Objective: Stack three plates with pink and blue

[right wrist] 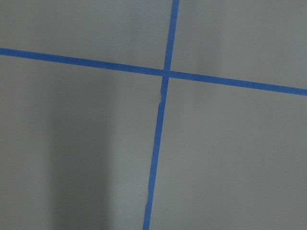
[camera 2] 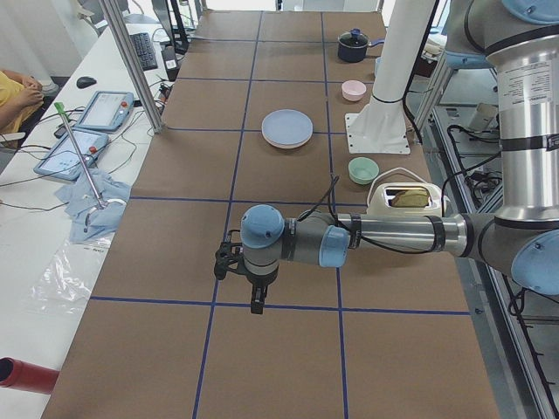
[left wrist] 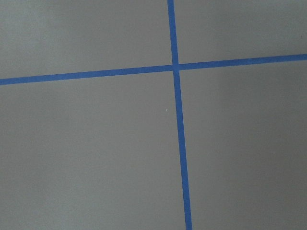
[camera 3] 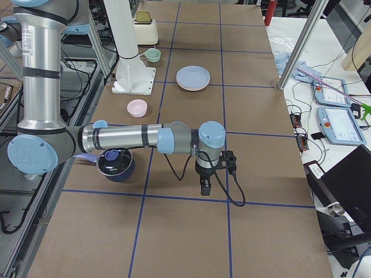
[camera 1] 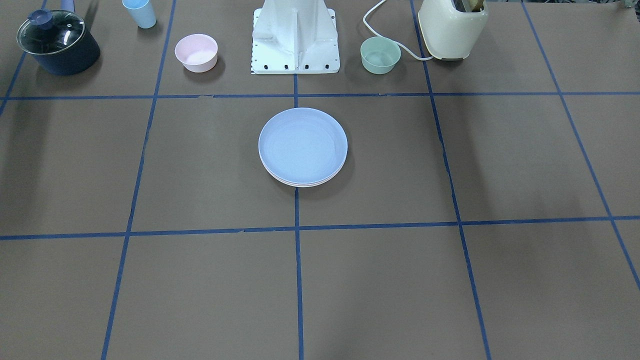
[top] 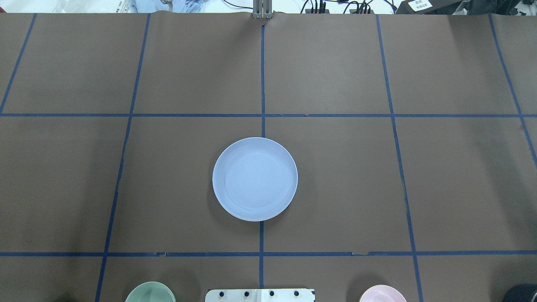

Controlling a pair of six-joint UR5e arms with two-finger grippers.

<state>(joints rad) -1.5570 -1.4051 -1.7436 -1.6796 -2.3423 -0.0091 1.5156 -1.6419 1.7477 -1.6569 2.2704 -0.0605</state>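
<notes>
Left claw (camera 2: 256,297) and right claw (camera 3: 204,186) are seen only side-on, so apart or together cannot be told; both are held over the table (camera 1: 450,280), well clear of the centred plate stack (camera 1: 305,183), blue plate (camera 1: 302,145) on top: stacking judged done, nothing left to grasp.

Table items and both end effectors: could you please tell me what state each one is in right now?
blue plate: upright, empty, atop two paler plates.
pot: lid on.
pink bowl: upright, empty.
green bowl: upright, empty.
cup: upright.
toaster: brown item in its slot.
left end effector: far from the plates; open or shut unclear.
right end effector: far from the plates; open or shut unclear.
</notes>
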